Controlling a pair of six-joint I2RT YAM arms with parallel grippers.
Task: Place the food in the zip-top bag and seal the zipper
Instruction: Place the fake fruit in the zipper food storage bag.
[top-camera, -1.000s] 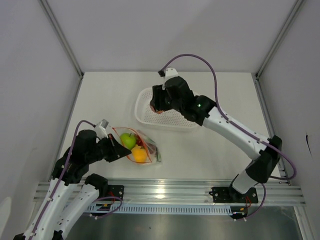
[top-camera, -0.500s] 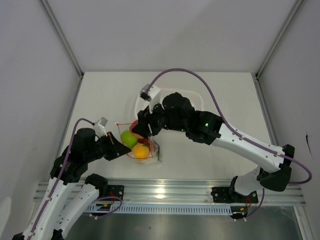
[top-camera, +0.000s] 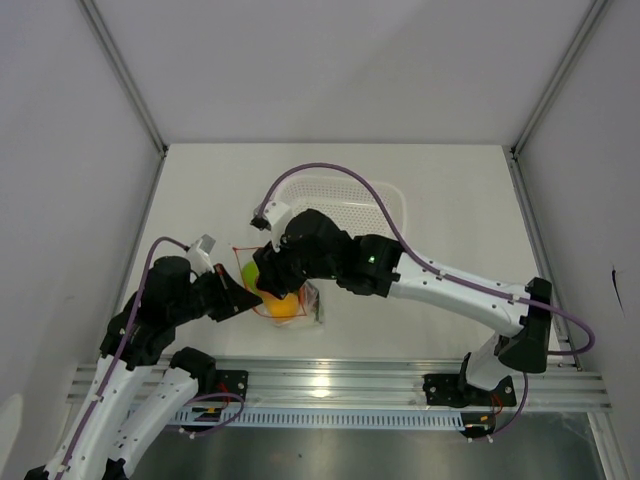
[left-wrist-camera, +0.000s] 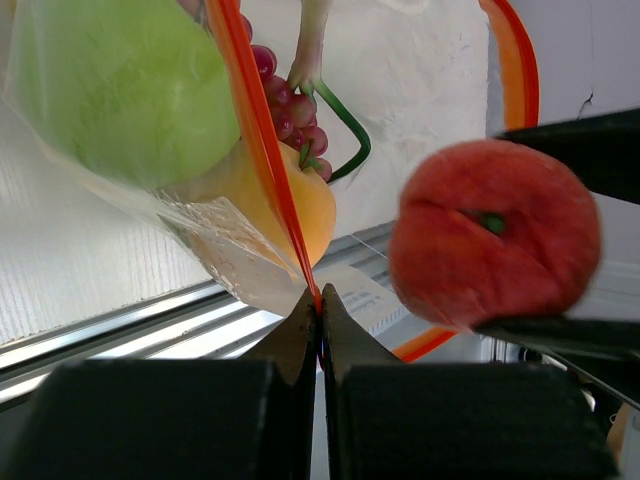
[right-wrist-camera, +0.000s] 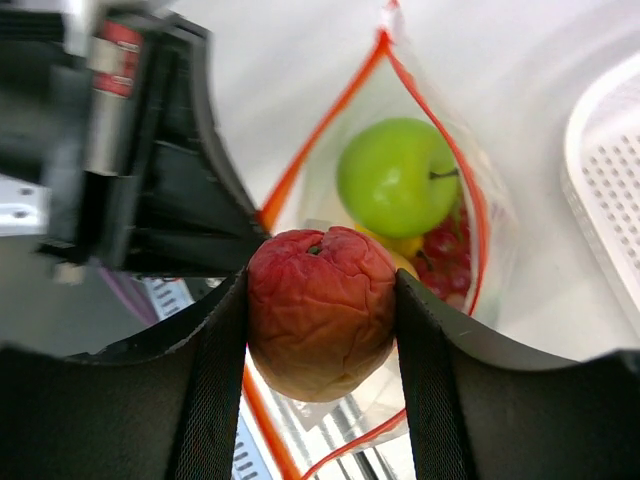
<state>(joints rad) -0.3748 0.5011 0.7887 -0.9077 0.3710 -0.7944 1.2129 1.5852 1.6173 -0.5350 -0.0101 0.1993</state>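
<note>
Your biggest risk is the peach (right-wrist-camera: 318, 285) missing the bag (right-wrist-camera: 492, 215). The right gripper (right-wrist-camera: 322, 330) holds it between jaws about half open, hovering just above the bag's mouth and right beside the left gripper (left-wrist-camera: 320, 312). Let go too close to that side and the peach could strike the zipper (right-wrist-camera: 322, 132) or the left fingers, then roll off across the desk (top-camera: 200, 200).

The floppy mouth is held up at one spot only: the left gripper is clamped fully shut on the zipper at its corner. Press the peach against the rim and the strip may slip out of that pinch, and the mouth would collapse.

The bag lies on the desk near the left arm, already holding an apple (right-wrist-camera: 400, 178), an orange (left-wrist-camera: 312, 205) and grapes (left-wrist-camera: 290, 105). Room looks short, so the peach may sit high and get in the way of sealing.

Your right arm stretches far leftward, past the basket (top-camera: 400, 200), wrist tipped down at the mouth. Your left arm is folded short and low, pointing right.
</note>
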